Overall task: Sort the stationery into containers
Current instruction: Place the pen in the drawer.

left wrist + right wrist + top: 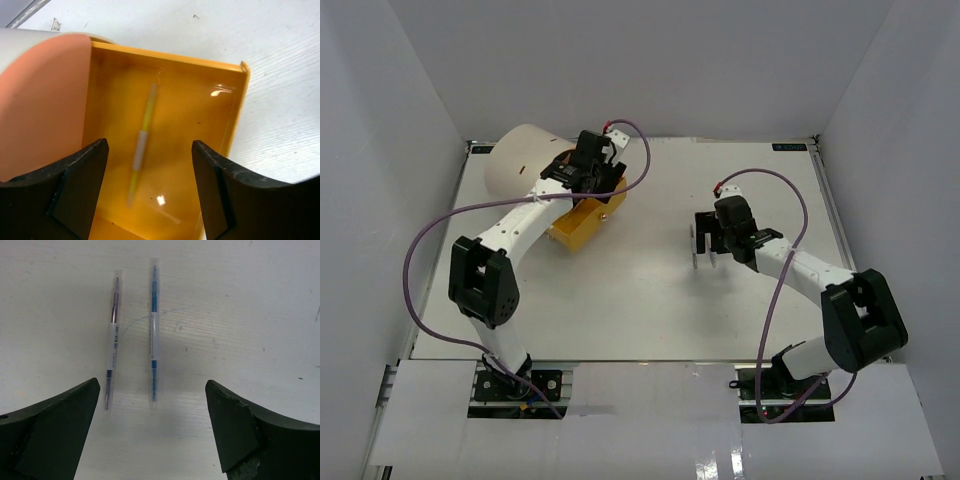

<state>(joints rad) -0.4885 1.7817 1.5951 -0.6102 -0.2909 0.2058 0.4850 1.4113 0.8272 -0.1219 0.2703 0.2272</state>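
**Yellow pen in drawer, two pens on desk**

Left wrist view only: yellow pen [141, 145] lies in the yellow drawer [235, 110], away from its walls. It sits below the left hand [149, 145], which is spread and empty.

Right wrist and top external views: purple pen [114, 337] and blue pen [153, 335] lie parallel on the desk [250, 290], just ahead of the right hand [152, 385], also spread and empty.

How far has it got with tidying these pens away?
Done: a yellow pen is in the pulled-out yellow drawer, below the open left gripper. In hand: nothing; the open right gripper hovers over the table. Left: a purple pen and a blue pen lying there side by side.
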